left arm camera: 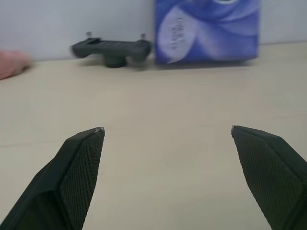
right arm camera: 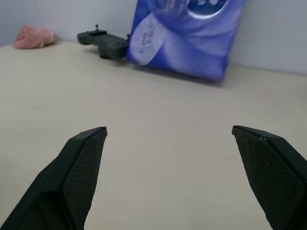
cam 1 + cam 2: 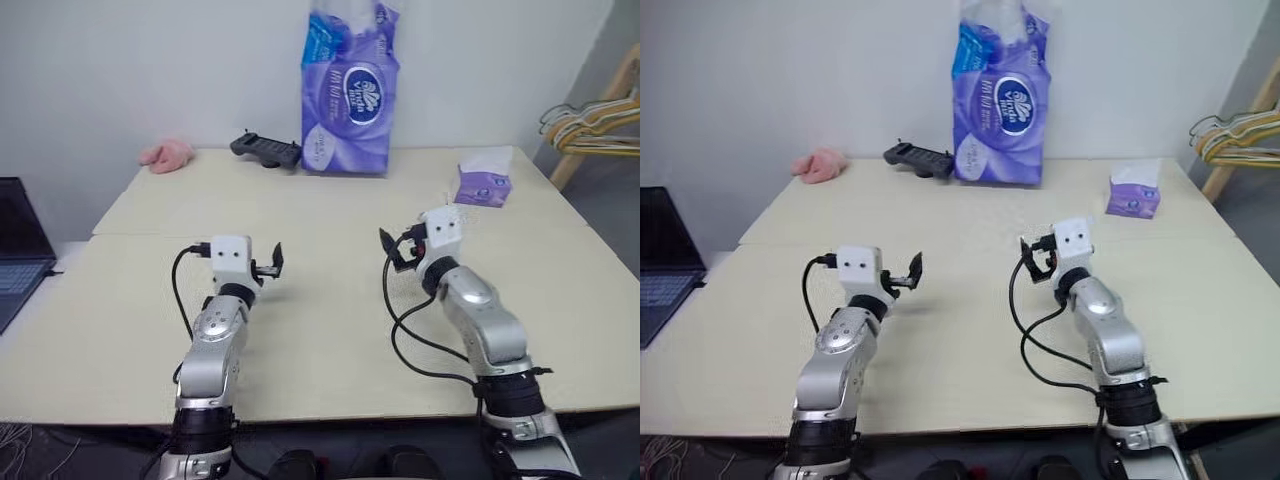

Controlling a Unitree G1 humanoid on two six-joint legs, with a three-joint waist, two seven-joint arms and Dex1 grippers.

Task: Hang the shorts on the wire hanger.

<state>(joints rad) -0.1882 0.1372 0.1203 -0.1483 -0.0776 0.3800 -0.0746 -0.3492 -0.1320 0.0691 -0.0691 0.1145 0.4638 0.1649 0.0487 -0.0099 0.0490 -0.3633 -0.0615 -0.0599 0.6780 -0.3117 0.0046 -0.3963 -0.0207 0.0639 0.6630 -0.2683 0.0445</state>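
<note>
The shorts are out of view. My left gripper [image 3: 268, 265] hovers low over the bare cream table [image 3: 320, 330] at the near left, pointing level toward the far wall. In the left wrist view its black fingertips [image 1: 91, 139] stand wide apart with nothing between them. My right gripper [image 3: 395, 250] hangs over the table at the near right, also level and facing the wall. Its fingers [image 2: 91, 139] are spread open and empty.
A tall purple tissue pack [image 3: 350, 90] stands at the table's far edge, with a black controller [image 3: 265, 150] to its left. A pink fluffy cloth [image 3: 165, 155] lies far left and a small purple tissue box [image 3: 483, 185] far right. A laptop [image 3: 20, 250] is off the left side; a bunch of hangers [image 3: 595, 120] is off the right.
</note>
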